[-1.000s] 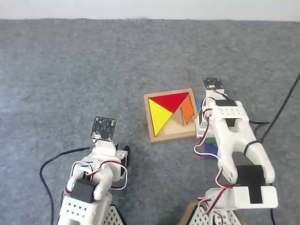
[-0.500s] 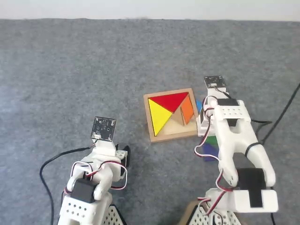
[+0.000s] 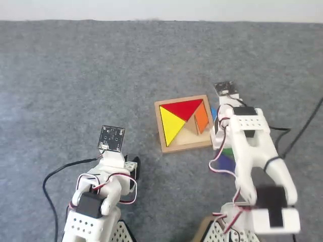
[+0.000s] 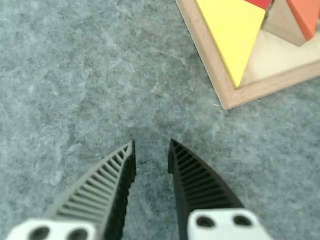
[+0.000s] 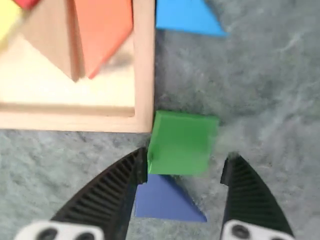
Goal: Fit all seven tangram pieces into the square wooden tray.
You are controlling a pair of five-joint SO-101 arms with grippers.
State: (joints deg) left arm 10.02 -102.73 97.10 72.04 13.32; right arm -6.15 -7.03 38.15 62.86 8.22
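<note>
Right gripper [image 5: 187, 156] slightly nearer tray [image 5: 143, 60] now, wide agape, empty, astride flat green square [image 5: 182, 140], possibly touching.

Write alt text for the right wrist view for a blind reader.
The right gripper, open, straddles a green square on grey carpet beside a corner of the wooden tray. A dark blue triangle lies next to the square, a light blue triangle farther off, and an orange piece sits inside the tray.

Red triangle [image 3: 183, 108]; yellow triangle [image 3: 170, 124]; green square [image 5: 182, 144]; grey tabletop [image 3: 75, 75].
</note>
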